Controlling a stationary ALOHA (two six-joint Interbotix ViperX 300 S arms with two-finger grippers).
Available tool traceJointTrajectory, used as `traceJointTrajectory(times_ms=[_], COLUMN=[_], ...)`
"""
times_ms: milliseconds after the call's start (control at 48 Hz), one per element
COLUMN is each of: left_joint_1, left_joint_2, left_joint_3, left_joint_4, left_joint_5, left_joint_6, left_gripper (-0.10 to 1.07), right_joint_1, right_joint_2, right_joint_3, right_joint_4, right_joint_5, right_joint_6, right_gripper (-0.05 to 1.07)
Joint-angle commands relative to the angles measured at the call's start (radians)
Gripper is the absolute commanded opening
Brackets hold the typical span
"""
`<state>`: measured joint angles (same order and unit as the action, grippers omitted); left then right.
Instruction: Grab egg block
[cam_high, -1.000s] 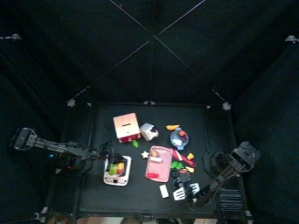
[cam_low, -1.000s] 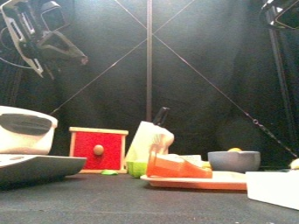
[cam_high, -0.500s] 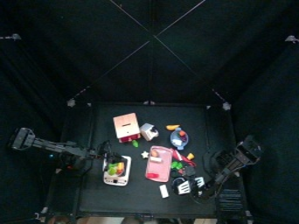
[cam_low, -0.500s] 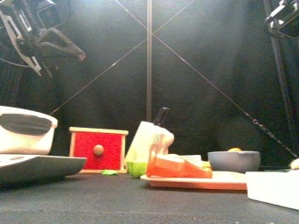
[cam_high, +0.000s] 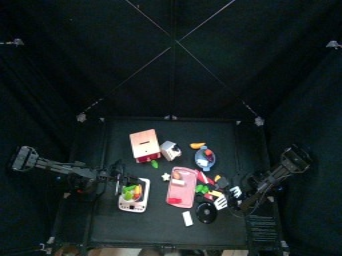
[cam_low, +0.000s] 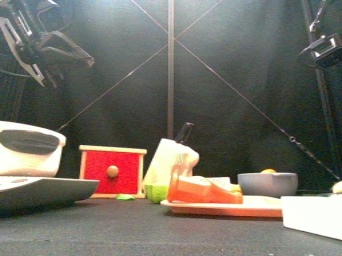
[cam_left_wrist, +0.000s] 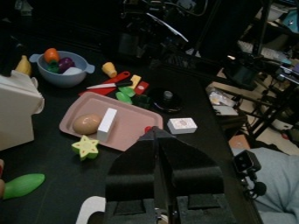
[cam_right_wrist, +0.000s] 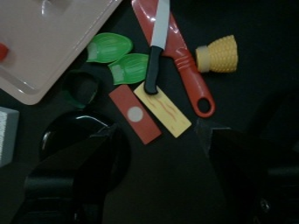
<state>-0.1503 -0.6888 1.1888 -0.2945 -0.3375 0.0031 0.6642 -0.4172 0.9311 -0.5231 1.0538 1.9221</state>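
Two claws aloft, left claw (cam_left_wrist: 160, 166) pressed together, right claw (cam_right_wrist: 163, 162) spread, rounded tan egg (cam_left_wrist: 86, 124) on smooth pink tray (cam_left_wrist: 73, 113).

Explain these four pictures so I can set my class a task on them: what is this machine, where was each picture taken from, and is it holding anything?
It is a robot with two black arms at a small black table. One picture looks straight down, one looks level from the table's front edge, and two come from cameras on the wrists. Toy foods lie on the table: a pink tray carrying a brown egg block, a bowl of fruit, a red box and a red-handled knife. The left tool looks shut and the right tool open; neither holds anything.
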Motion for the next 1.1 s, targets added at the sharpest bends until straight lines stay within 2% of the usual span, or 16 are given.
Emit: traceJointTrajectory(times_ms=[0, 229, 458, 875, 1083], left_joint_1=[-0.002, -0.002, -0.002, -0.002, -0.002], left_joint_2=[0.002, 0.002, 0.003, 0.008, 0.008], left_joint_3=[-0.009, -0.006, -0.005, 0.000, 0.000], left_joint_4=[0.002, 0.002, 0.003, 0.003, 0.003], left_joint_5=[-0.009, -0.008, -0.009, -0.009, -0.008], left_joint_6=[0.000, -0.002, -0.002, 0.000, 0.000], left_gripper=[0.35, 0.35, 0.35, 0.35, 0.35], right_joint_1=[-0.032, -0.083, -0.087, -0.092, -0.095], right_joint_2=[-0.031, -0.031, -0.029, -0.021, -0.005], right_joint_3=[0.014, 0.069, 0.107, 0.121, 0.143], right_joint_4=[0.002, 0.026, 0.081, 0.075, 0.072], right_joint_5=[-0.040, -0.163, -0.181, -0.189, -0.242], right_joint_6=[-0.081, -0.279, -0.413, -0.479, -0.479], right_gripper=[0.99, 0.99, 0.98, 0.98, 0.98])
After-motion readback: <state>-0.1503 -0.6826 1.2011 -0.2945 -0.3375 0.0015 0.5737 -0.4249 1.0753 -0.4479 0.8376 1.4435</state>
